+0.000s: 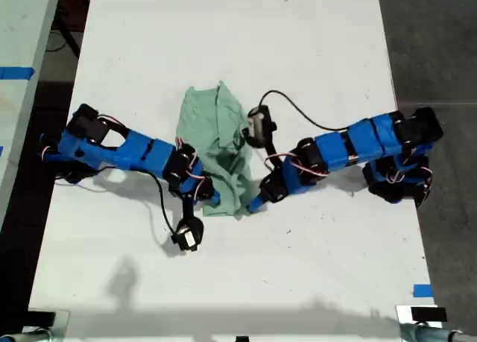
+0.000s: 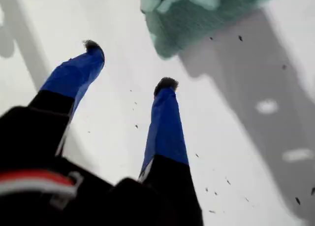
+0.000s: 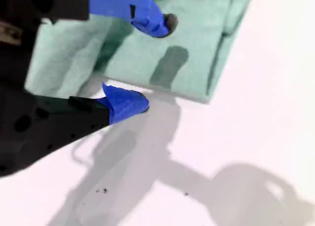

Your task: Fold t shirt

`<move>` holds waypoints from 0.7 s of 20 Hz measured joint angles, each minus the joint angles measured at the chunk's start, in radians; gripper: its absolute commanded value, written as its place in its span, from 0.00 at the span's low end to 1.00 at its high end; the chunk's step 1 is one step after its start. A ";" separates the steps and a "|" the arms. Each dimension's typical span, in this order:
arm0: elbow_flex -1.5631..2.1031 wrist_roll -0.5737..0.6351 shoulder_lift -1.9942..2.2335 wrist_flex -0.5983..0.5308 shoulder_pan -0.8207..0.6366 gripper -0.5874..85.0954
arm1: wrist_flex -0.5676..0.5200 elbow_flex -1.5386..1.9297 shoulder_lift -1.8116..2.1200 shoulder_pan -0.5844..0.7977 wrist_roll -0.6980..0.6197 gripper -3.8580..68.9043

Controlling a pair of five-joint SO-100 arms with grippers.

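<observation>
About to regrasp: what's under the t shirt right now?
Only the white table shows around the t shirt. My second gripper straddles its edge, one finger above, one at table level. Anything beneath the folds is covered.

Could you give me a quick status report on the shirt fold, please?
My first claw open, clear of the t shirt. My second claw open over its edge, gripping nothing. Shirt bunched on the table. Nothing in the way.

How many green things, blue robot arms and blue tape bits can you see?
Green: 1, the t shirt.
Blue arms: 2, one at the exterior view's left, one at its right.
Blue tape: 3, one on the table, two on the next table.
Total: 6.
</observation>
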 measured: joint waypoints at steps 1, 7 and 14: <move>-0.014 -0.018 -0.031 -0.002 0.018 0.25 | 0.000 -0.064 -0.072 -0.009 0.000 0.40; -0.041 -0.021 -0.129 -0.066 0.020 0.22 | -0.014 -0.110 -0.291 -0.011 0.002 0.39; -0.066 0.072 -0.175 -0.169 0.002 0.00 | -0.029 -0.149 -0.357 0.028 0.002 0.37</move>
